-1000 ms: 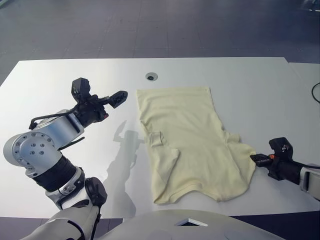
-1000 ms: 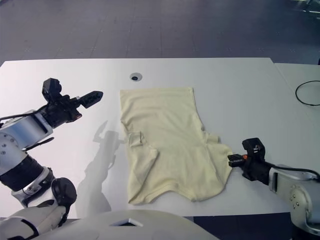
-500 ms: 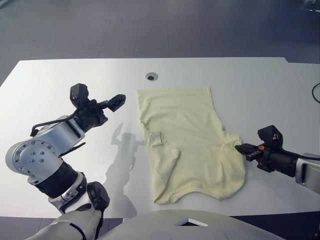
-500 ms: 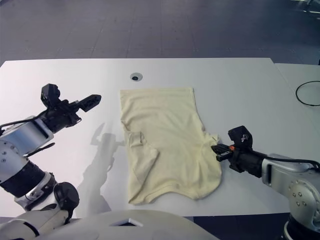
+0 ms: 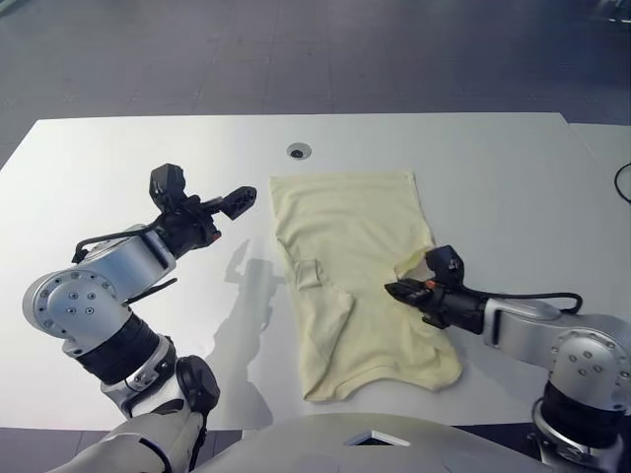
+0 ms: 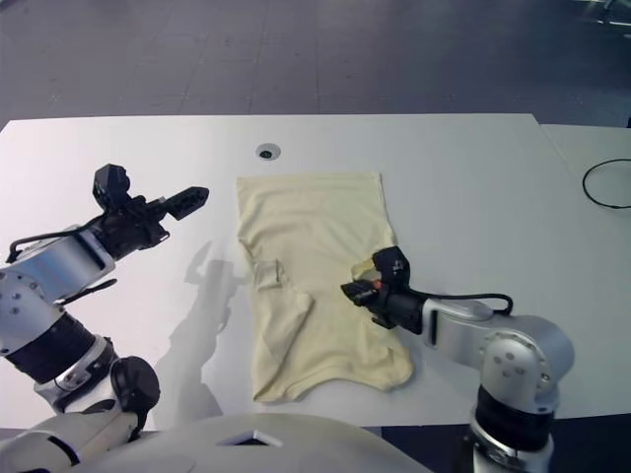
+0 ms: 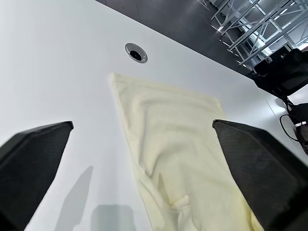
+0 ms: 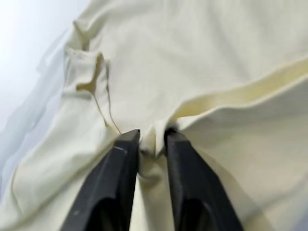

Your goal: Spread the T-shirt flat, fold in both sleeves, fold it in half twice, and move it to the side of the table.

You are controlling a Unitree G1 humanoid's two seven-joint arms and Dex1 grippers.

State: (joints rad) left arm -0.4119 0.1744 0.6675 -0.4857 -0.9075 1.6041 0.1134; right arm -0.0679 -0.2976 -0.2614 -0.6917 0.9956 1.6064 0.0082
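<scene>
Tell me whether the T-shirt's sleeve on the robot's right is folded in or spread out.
Mid-fold. The right gripper, shut on the sleeve, holds it over the body of the T-shirt, not yet laid flat.

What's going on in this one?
A pale yellow fabric T-shirt lies on the white table, with the sleeve on the robot's left side already folded in. The right gripper, jaws shut on the other sleeve's fabric, holds it over the shirt's body. The left gripper hovers above the table beside the shirt, jaws open, holding nothing. The half folds are not yet done.
</scene>
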